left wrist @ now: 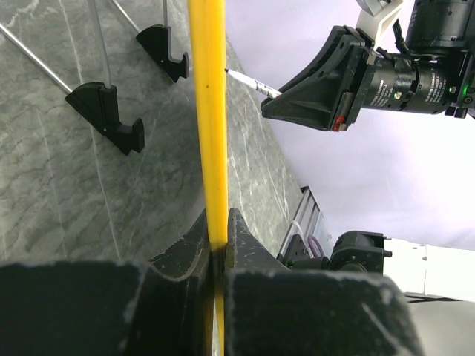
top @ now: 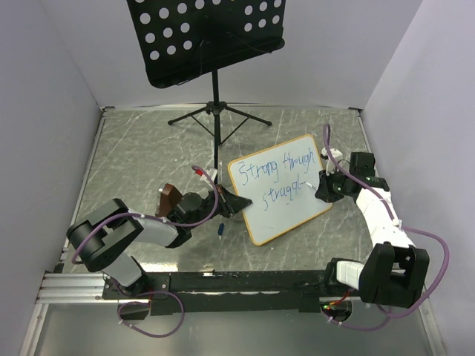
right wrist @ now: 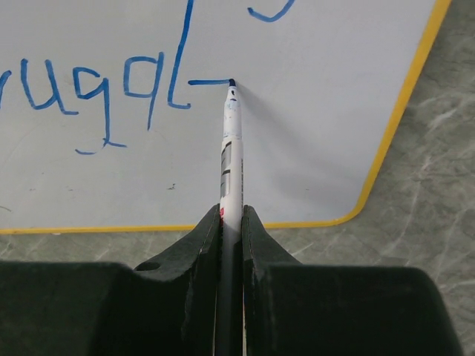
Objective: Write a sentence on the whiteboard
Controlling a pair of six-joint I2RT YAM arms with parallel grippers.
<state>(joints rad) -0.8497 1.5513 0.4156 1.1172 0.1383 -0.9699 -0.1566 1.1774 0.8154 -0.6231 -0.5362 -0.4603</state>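
Note:
The whiteboard [top: 286, 211] lies tilted on the table, its white face [right wrist: 319, 111] framed in yellow. The sentence [top: 271, 178] runs in blue over two lines, "Strong through" above "struggl" [right wrist: 111, 89]. My left gripper [top: 236, 202] is shut on the board's left edge, and the yellow frame [left wrist: 210, 111] passes between its jaws [left wrist: 219, 233]. My right gripper [top: 320, 185] [right wrist: 231, 222] is shut on a white marker [right wrist: 231, 148]. The marker's blue tip touches the board at the end of a short dash after the "l". The left wrist view shows the right gripper [left wrist: 312, 85] with the marker [left wrist: 252, 83].
A black perforated music stand [top: 204, 37] rises at the back, its tripod feet [left wrist: 111, 111] on the marbled table just behind the board. A small dark blue object [top: 221, 230] lies near the board's left corner. White walls close in on three sides.

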